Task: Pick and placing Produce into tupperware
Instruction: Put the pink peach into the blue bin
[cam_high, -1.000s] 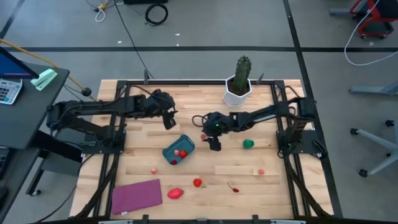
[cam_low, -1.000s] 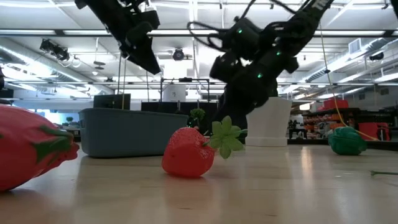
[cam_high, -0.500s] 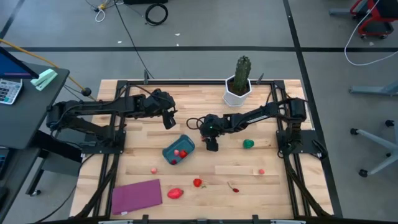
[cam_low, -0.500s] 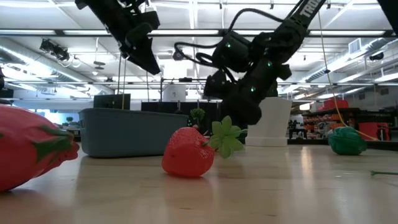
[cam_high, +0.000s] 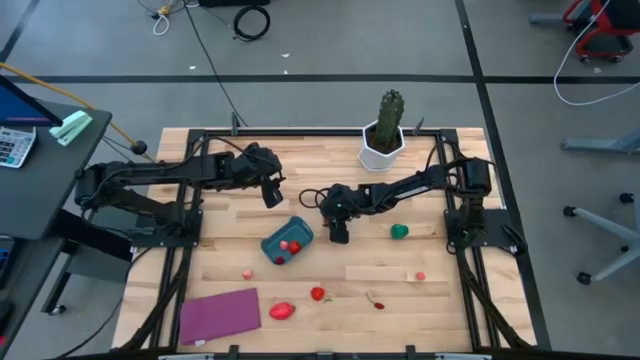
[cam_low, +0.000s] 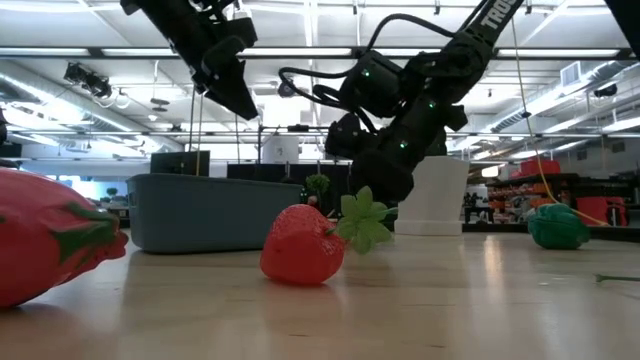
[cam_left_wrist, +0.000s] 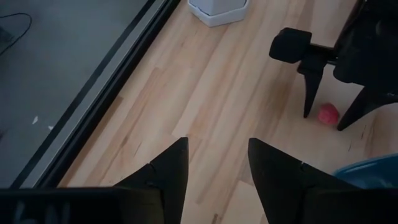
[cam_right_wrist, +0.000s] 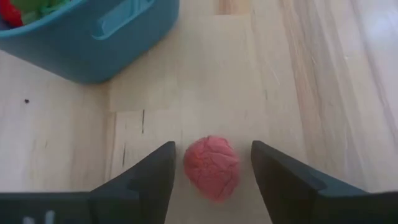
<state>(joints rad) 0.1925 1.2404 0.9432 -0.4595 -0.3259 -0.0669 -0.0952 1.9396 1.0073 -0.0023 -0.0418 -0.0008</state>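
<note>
The teal tupperware (cam_high: 288, 240) sits at the table's middle with red pieces inside. My right gripper (cam_right_wrist: 211, 180) is open, low over the table just right of it, one finger on each side of a small pink ball (cam_right_wrist: 211, 168), apart from it. The left wrist view shows those fingers straddling the ball (cam_left_wrist: 328, 113). My left gripper (cam_high: 270, 190) hangs open above the table, behind the tupperware. Loose produce lies on the wood: a green piece (cam_high: 399, 231), a strawberry (cam_high: 318, 293), a big red-pink piece (cam_high: 282, 311) and small pink ones (cam_high: 247, 272) (cam_high: 420, 276).
A cactus in a white pot (cam_high: 383, 135) stands at the far edge. A purple mat (cam_high: 219, 314) lies at the near left corner. A thin stem piece (cam_high: 375, 298) lies near the strawberry. Black arm frames run along both table sides.
My right gripper has moved a little toward the table's left, closer to the tupperware, and its wrist has swung over in the low view. It now stands over the small pink ball. The left arm and the produce have stayed where they were.
</note>
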